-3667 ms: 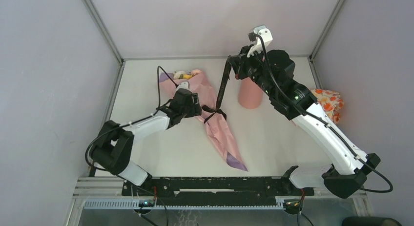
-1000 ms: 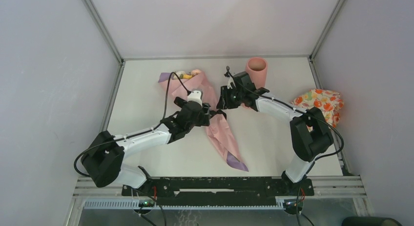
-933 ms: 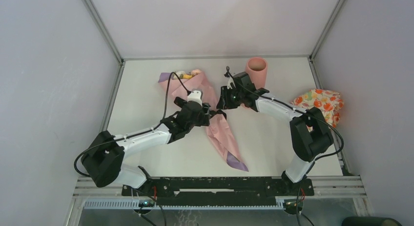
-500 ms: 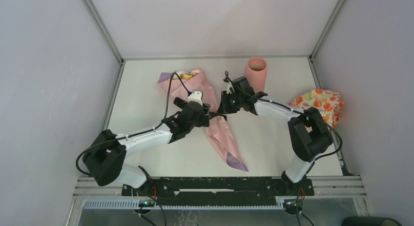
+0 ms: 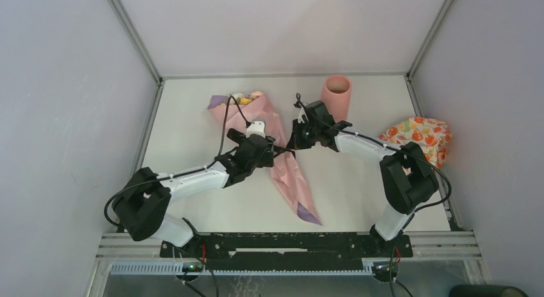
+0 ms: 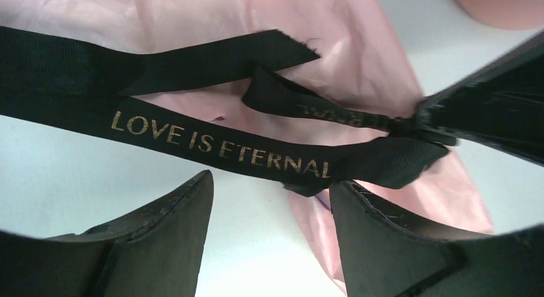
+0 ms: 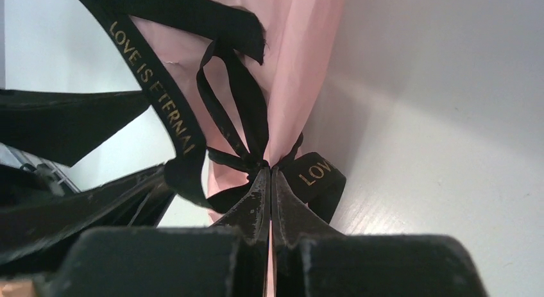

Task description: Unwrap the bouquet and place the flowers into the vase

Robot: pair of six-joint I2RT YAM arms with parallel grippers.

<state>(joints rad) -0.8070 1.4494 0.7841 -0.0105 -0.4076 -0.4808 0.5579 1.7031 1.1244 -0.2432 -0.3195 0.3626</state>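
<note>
right gripper [image 7: 270, 175]: jaws just closed, now pinching the black ribbon [image 6: 218, 143] at its knot | left gripper [image 6: 271, 181]: spread beside the ribbon's tail, holding nothing | bouquet [image 5: 282, 159]: flat on the table [image 5: 192, 117], still wrapped, near the vase [image 5: 336, 95] | next: pull to untie, probably

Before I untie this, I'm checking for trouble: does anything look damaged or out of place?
Little: the black ribbon has a frayed cut end, and a flowered cloth bundle lies crumpled at the right edge of the table. The vase stands upright; the bouquet lies flat.
</note>
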